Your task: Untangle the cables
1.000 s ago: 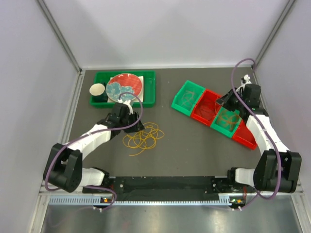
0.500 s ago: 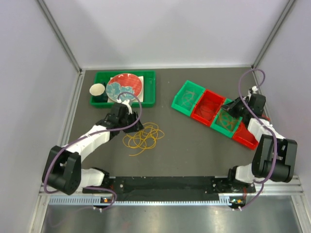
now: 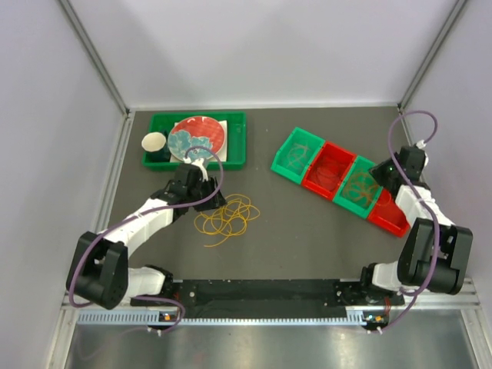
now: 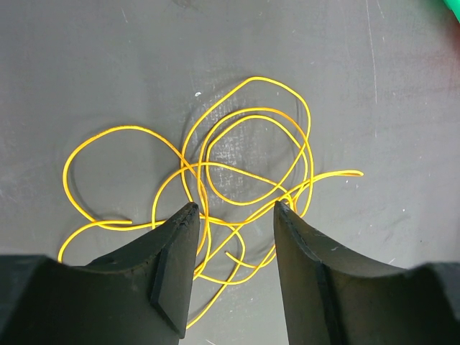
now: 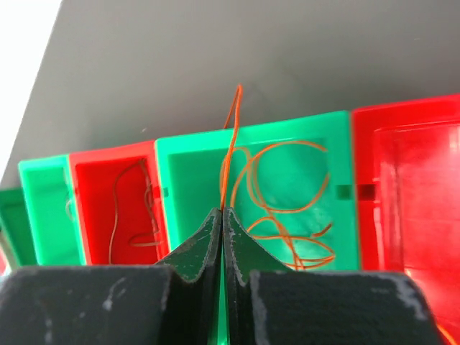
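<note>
A tangle of yellow cables lies on the dark table mat. In the left wrist view these yellow loops spread out ahead of my left gripper, which stands open just above them, a few strands passing under the gap. In the top view my left gripper sits at the tangle's upper left edge. My right gripper is shut on an orange cable that rises from its tips. More orange loops lie in the green bin below. In the top view my right gripper hovers at that bin's right edge.
Bins stand in a diagonal row: green, red, green, red. A dark cable lies in the red bin. A green tray at the back left holds a red plate and a cup.
My right arm has moved a little to the right and down, to the right edge of the green bin with the orange loops, still shut. The left arm and the yellow tangle have stayed in place.
</note>
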Controlling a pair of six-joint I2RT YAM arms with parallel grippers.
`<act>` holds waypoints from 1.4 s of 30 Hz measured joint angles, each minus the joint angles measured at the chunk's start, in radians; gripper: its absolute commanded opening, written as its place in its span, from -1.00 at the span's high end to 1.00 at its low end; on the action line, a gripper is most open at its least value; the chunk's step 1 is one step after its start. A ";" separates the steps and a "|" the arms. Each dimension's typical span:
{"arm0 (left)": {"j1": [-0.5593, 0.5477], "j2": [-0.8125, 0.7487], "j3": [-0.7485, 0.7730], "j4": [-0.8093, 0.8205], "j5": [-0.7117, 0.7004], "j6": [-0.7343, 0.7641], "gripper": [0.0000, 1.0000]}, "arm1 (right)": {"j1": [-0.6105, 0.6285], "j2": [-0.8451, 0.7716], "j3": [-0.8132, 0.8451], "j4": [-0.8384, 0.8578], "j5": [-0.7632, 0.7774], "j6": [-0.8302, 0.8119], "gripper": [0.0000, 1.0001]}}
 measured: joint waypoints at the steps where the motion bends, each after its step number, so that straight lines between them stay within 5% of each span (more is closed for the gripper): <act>1: 0.000 0.000 0.000 0.000 0.002 0.000 -0.02 | 0.000 0.005 0.015 -0.024 0.021 0.003 1.00; 23: 0.000 -0.003 -0.030 0.002 0.029 0.000 -0.07 | 0.134 0.243 0.061 -0.075 0.202 0.034 1.00; 26: 0.000 -0.017 -0.032 0.002 0.032 0.000 -0.08 | 0.140 0.234 0.061 -0.070 0.198 0.027 0.58; 32: 0.000 -0.027 -0.041 0.007 0.046 0.000 -0.07 | 0.164 0.088 0.060 -0.080 0.200 -0.002 0.11; 39: 0.000 -0.008 -0.043 0.031 0.085 0.000 -0.06 | 0.166 0.001 0.098 -0.128 0.189 -0.049 -0.12; 42: 0.000 -0.002 -0.043 0.037 0.102 -0.001 -0.07 | 0.169 -0.032 0.100 -0.183 0.195 -0.076 -0.40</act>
